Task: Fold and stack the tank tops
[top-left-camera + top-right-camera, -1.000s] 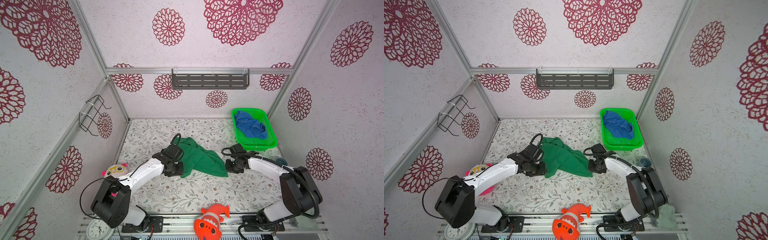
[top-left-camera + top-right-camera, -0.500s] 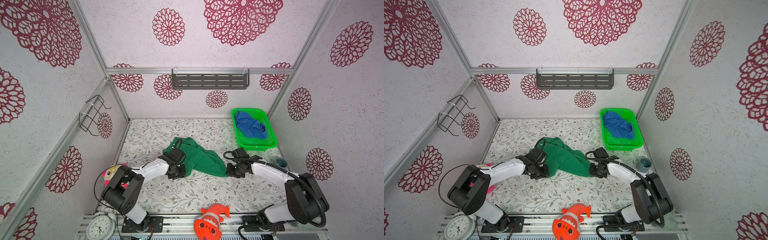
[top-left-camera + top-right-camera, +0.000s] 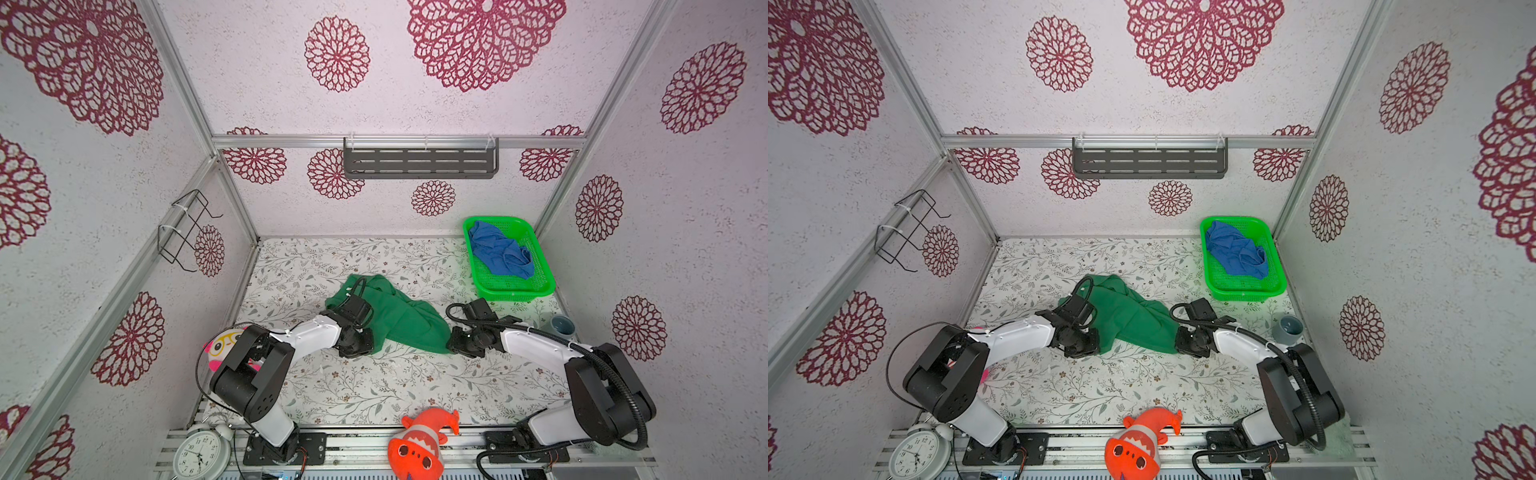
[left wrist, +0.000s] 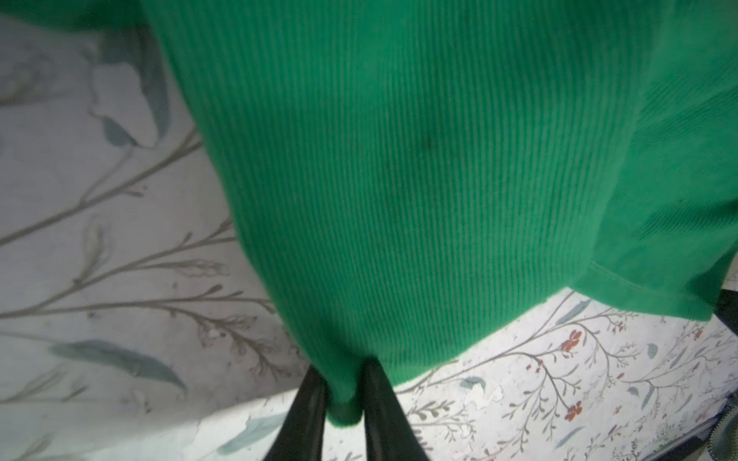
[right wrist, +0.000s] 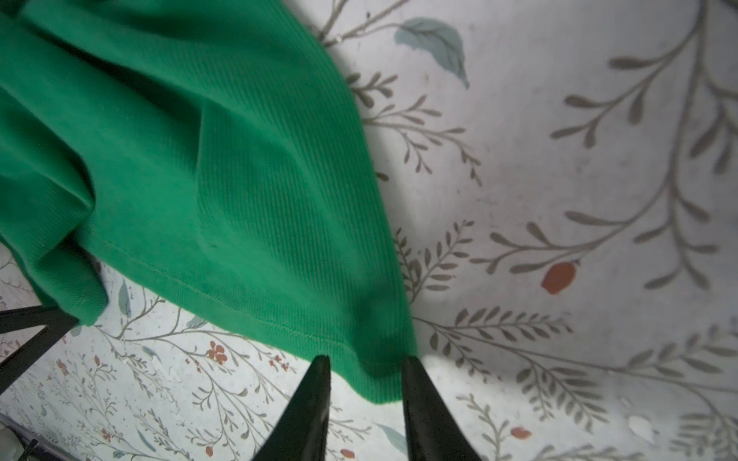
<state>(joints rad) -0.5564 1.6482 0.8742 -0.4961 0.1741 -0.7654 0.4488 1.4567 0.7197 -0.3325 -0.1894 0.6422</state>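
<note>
- Pinching a corner of the dark green tank top [image 4: 399,159] between the left fingers [image 4: 303,415].
- Straddling its hem with the right fingers [image 5: 307,407]; grasping or slack, not showing.
- Leaving it rumpled mid-counter [image 3: 374,386], unfolded.
- Leaving the blue tank top [image 3: 498,253] bunched in the basket [image 3: 515,291].
- Judging nothing folded or stacked yet.

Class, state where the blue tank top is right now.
In both top views the blue tank top lies crumpled inside the green basket, at the far right corner of the table.
</note>
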